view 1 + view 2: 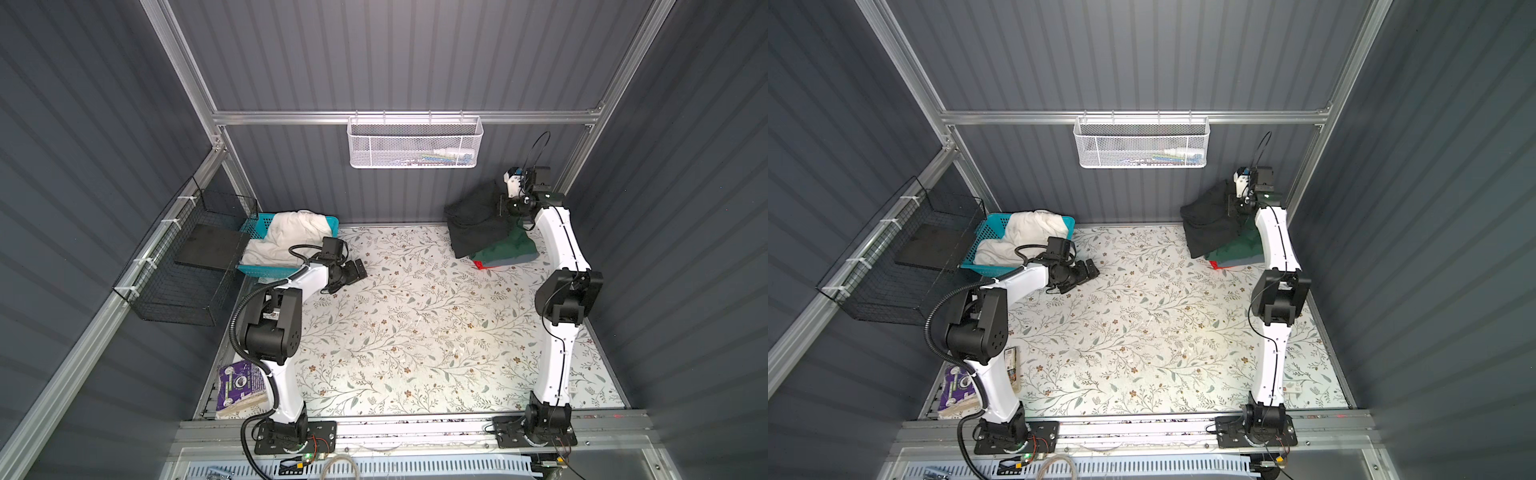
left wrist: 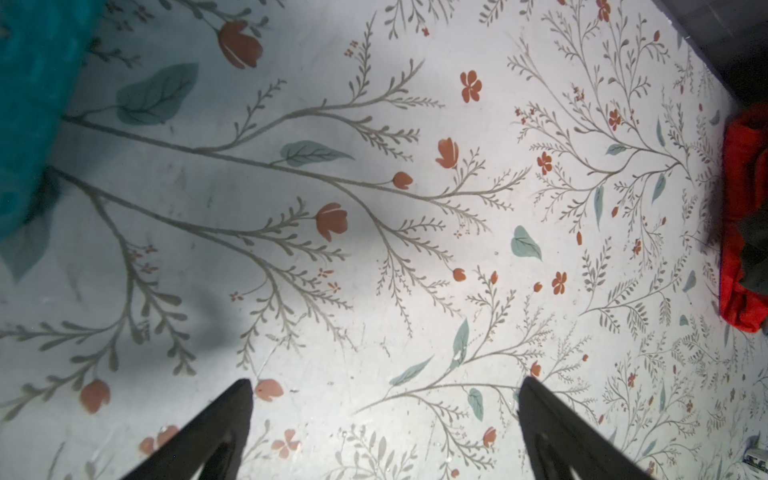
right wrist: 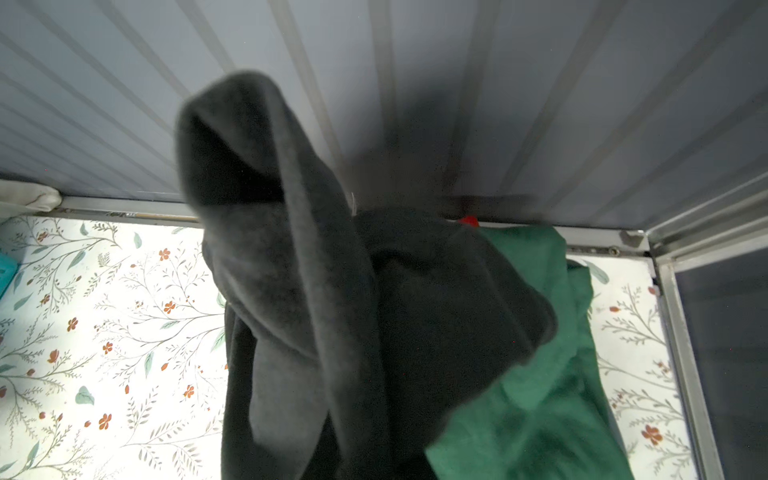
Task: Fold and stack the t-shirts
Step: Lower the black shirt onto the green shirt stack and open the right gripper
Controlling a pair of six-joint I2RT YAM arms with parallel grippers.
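In both top views the right jaws pinch the black t-shirt (image 1: 473, 220), held up in the far right corner. Its bulk hangs toward the desk (image 1: 415, 324) centre, over the dark green t-shirt (image 1: 509, 249). The left jaws gape empty beside the turquoise basket (image 1: 266, 271) holding the cream-white t-shirt (image 1: 286, 232), well apart. Left wrist view: bare desk between the jaws. Right wrist view: black cloth drapes downward, back wall (image 3: 498, 83) near.
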